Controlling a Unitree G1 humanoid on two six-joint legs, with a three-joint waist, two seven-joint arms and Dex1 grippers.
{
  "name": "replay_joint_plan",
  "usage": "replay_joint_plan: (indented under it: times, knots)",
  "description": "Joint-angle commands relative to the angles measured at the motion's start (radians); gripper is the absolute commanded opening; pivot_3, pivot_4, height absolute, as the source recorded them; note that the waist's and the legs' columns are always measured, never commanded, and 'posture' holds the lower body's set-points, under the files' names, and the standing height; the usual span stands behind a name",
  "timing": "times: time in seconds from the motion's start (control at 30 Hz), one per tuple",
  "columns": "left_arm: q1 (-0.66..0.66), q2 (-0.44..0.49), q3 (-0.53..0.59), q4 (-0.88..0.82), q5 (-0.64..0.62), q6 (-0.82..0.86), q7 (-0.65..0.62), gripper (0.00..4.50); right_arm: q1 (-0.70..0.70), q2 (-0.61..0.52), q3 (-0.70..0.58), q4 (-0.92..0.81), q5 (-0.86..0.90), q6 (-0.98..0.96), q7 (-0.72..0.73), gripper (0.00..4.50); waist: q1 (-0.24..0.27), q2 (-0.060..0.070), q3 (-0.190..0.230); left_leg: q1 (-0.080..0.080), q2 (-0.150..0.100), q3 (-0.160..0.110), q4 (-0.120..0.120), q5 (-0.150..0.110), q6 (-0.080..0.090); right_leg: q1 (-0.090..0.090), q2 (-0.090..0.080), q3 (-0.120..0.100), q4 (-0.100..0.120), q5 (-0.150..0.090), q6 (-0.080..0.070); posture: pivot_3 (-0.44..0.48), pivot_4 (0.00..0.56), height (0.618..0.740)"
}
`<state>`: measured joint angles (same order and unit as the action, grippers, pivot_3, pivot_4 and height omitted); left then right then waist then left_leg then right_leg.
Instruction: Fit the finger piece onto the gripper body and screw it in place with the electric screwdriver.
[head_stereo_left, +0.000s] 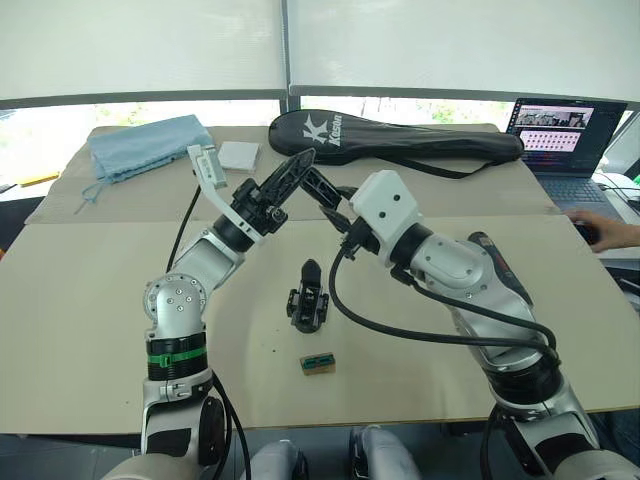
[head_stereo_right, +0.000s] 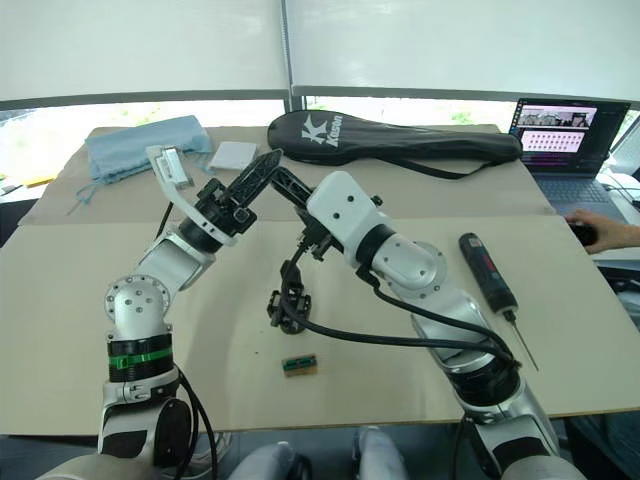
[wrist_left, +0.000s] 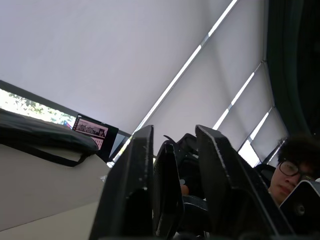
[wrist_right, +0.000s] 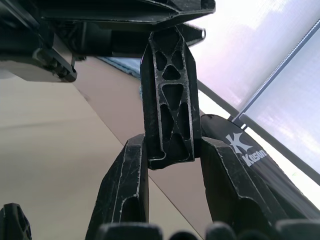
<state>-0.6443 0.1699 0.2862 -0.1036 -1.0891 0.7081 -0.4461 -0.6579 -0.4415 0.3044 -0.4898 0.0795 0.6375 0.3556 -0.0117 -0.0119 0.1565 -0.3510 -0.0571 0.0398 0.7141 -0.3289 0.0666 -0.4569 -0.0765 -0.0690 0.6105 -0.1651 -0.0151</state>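
Above the table, in the head views, both arms meet over the gripper body (head_stereo_left: 307, 298), apparently handing over the finger piece (wrist_right: 170, 105); the electric screwdriver (head_stereo_right: 486, 272) lies aside. The left wrist view shows its jaws closing on it; the right wrist view shows the right gripper (wrist_right: 170, 155) pinching its other end.

On the cardboard-covered surface (head_stereo_left: 90, 300) lie a black racket bag (head_stereo_left: 400, 135), a blue cloth (head_stereo_left: 148, 145), a white pad (head_stereo_left: 239, 154) and a small green-and-tan box (head_stereo_left: 317, 363), a laptop (head_stereo_left: 566, 140) beside.
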Motion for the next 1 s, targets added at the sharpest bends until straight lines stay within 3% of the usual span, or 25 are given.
replay_joint_plan:
  times: [0.03,0.2,0.27,0.4,0.5,0.57,0.6,0.67,0.77,1.0]
  knots:
    - [-0.010,0.002,0.011,-0.045,-0.029,-0.015,-0.003,0.00,-0.007,0.002,-0.033,-0.020,-0.018,-0.027,0.014,1.10,0.000,0.000,0.000,0.000,0.000,0.000,0.000,0.000,0.000,0.000,0.000,0.000,0.000,0.000,0.000,0.000,0.150,0.740]
    - [-0.003,-0.020,0.012,-0.056,-0.071,-0.011,0.011,0.00,0.006,0.016,-0.057,-0.039,0.041,0.001,0.077,1.10,0.000,0.000,0.000,0.000,0.000,0.000,0.000,0.000,0.000,0.000,0.000,0.000,0.000,0.000,0.000,0.000,0.150,0.740]
    - [-0.004,-0.023,0.022,-0.059,-0.096,-0.012,0.019,0.00,0.011,-0.018,-0.061,-0.054,0.015,-0.019,0.100,2.17,0.000,0.000,0.000,0.000,0.000,0.000,0.000,0.000,0.000,0.000,0.000,0.000,0.000,0.000,0.000,0.000,0.150,0.740]
    - [-0.029,0.034,0.044,-0.019,-0.074,-0.034,-0.026,0.00,0.020,-0.111,-0.185,-0.055,0.063,-0.038,0.176,3.54,0.002,0.000,0.000,0.000,0.000,0.000,0.000,0.000,0.000,0.000,0.000,0.000,0.000,0.000,0.000,0.000,0.150,0.740]
    - [-0.051,0.089,0.047,0.022,-0.061,-0.029,-0.083,0.00,0.047,-0.167,-0.309,-0.050,0.226,0.010,0.313,4.45,0.003,0.000,0.000,0.000,0.000,0.000,0.000,0.000,0.000,0.001,0.000,0.000,0.000,0.000,0.000,0.000,0.150,0.740]
    - [-0.073,0.142,0.042,0.057,-0.060,0.002,-0.138,0.00,0.071,-0.221,-0.382,-0.047,0.351,0.075,0.412,4.45,0.002,0.000,0.000,0.000,0.000,0.000,0.000,0.000,0.000,0.001,0.000,0.000,0.000,0.000,0.000,0.000,0.150,0.740]
    - [-0.091,0.188,0.024,0.087,-0.042,0.026,-0.190,0.00,0.069,-0.313,-0.405,-0.061,0.526,0.292,0.506,4.45,0.002,-0.001,0.000,0.000,0.000,0.000,0.000,0.000,0.000,0.001,0.000,0.000,0.000,0.000,0.000,0.000,0.150,0.740]
    - [-0.115,0.283,-0.043,0.121,0.000,0.074,-0.337,0.00,0.076,-0.400,-0.419,-0.113,0.714,0.394,0.640,4.45,0.002,-0.001,0.002,-0.001,0.000,0.000,0.000,0.000,0.000,0.001,-0.001,-0.001,0.000,0.000,0.000,0.000,0.150,0.740]
    - [-0.149,0.333,-0.115,0.154,0.050,0.082,-0.456,0.00,0.002,-0.326,-0.427,-0.055,0.759,0.452,0.503,4.45,-0.004,-0.002,0.002,0.000,0.003,-0.001,0.000,0.000,0.001,0.001,-0.002,0.000,-0.001,0.000,-0.002,0.000,0.150,0.740]
    - [-0.248,0.399,-0.252,0.201,0.108,0.178,-0.708,0.00,-0.118,-0.269,-0.356,0.012,0.822,0.658,0.372,4.45,0.002,-0.002,0.002,-0.001,0.002,-0.001,0.000,0.000,0.001,0.000,-0.004,0.001,-0.001,0.001,-0.002,0.000,0.150,0.740]
